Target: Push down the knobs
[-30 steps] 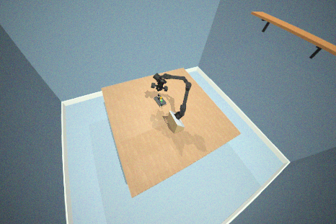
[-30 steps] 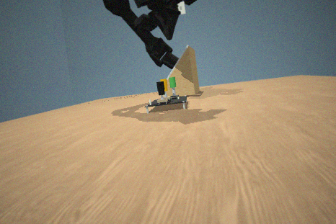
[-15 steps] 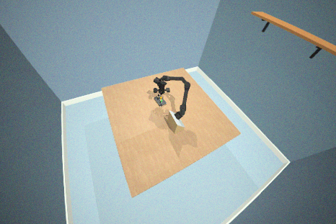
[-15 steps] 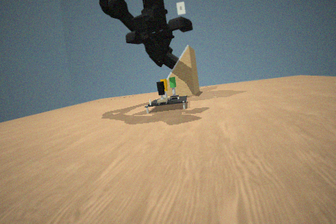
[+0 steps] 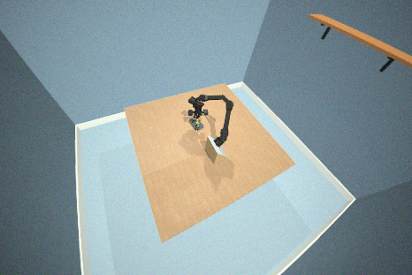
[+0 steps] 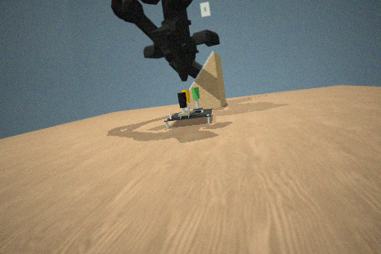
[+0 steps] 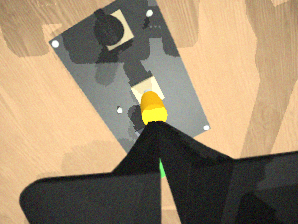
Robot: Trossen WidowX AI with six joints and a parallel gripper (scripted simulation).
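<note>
The circuit board (image 6: 208, 112) (image 7: 176, 87) stands on short legs on the table. It carries a black knob (image 6: 181, 100) (image 7: 109, 30), an orange-yellow knob (image 6: 186, 95) (image 7: 153, 107) and a green knob (image 6: 195, 93) (image 7: 162, 169). In the exterior view, pale shaft shows below the green knob and some below the black and orange ones. My gripper (image 6: 185, 79) (image 7: 155, 127) is shut and holds nothing. Its tips point down and are a little above the orange knob, with a gap in the exterior view. The fingers hide most of the green knob in the wrist view.
A wedge-shaped block (image 5: 211, 150) (image 6: 217, 82) stands on the table (image 5: 164, 195) (image 6: 184, 197) by the arm's base, behind the board in the exterior view. The arm (image 5: 228, 118) arches above the table. A wooden rail (image 5: 358, 37) is on the wall.
</note>
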